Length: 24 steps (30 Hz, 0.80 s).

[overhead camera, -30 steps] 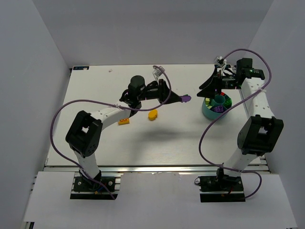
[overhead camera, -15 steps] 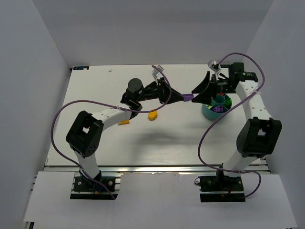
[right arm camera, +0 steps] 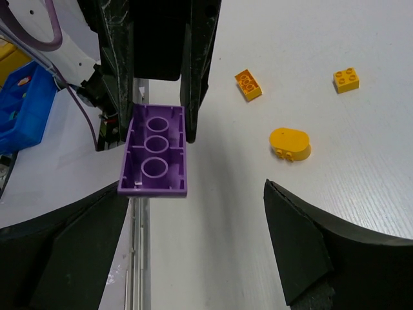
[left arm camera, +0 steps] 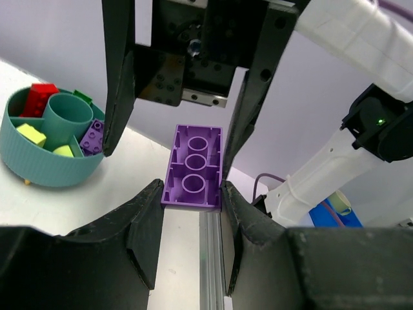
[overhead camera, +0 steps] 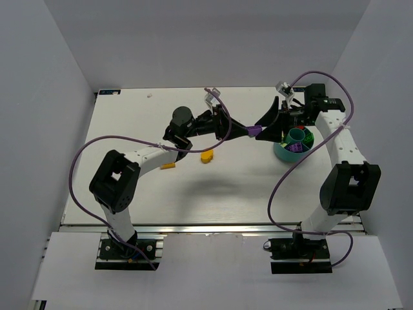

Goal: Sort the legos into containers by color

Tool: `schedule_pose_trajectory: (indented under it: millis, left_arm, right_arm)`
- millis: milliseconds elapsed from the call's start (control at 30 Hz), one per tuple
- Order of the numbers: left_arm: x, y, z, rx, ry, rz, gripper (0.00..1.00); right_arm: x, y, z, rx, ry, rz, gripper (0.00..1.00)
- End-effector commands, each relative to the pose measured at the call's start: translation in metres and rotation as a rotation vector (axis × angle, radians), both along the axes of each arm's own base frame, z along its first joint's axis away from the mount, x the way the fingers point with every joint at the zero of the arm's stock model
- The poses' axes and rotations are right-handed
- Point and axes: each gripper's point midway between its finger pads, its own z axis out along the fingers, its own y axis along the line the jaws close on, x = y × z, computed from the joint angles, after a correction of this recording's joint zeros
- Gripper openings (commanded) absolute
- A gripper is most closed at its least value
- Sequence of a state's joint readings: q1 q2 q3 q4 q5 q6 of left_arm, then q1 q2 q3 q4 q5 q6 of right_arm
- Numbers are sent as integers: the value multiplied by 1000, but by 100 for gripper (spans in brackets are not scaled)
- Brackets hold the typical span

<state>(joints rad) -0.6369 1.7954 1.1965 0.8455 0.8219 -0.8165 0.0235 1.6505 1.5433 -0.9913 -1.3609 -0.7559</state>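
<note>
My left gripper [left arm camera: 191, 192] is shut on a purple lego [left arm camera: 194, 166], held above the table with its hollow underside toward the camera. In the top view this purple lego [overhead camera: 257, 132] hangs just left of the teal container [overhead camera: 279, 150]. My right gripper [right arm camera: 193, 213] stands open, its fingers [left arm camera: 120, 77] on either side of the purple lego [right arm camera: 155, 150] without touching it. The container [left arm camera: 45, 171] holds red, yellow, lime, green and purple legos. A yellow oval lego [right arm camera: 290, 143], an orange one [right arm camera: 248, 84] and a yellow one [right arm camera: 347, 79] lie on the table.
The oval lego [overhead camera: 206, 155] and the orange lego [overhead camera: 168, 165] lie under the left arm's forearm. A blue bin [right arm camera: 16, 110] sits off the table's side. White walls enclose the table on three sides.
My right gripper has swung left from above the container to the purple lego and opened wider. The left gripper brought that lego slightly right early on, then held still.
</note>
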Motion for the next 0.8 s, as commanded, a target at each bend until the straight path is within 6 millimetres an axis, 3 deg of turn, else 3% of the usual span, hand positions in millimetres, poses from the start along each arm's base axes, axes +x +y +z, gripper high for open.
schedule_pose_trajectory:
  millis: [0, 167, 300, 433, 767]
  left_arm:
    - [-2, -2, -11, 18, 4, -3, 0]
    - [-1, -4, -16, 15, 19, -8, 0]
    - [-1, -4, -18, 11, 19, -12, 0]
    - [0, -5, -16, 8, 13, -14, 0]
    - [-1, -5, -13, -5, 9, -15, 0]
  right_arm:
    - [-9, 2, 13, -10, -56, 2, 89]
    - [-15, 3, 15, 5, -39, 0, 89]
    - [-8, 4, 26, 22, -99, -21, 87]
    - [-9, 5, 27, 38, -51, -34, 82]
    - [-2, 7, 17, 15, -7, -53, 77]
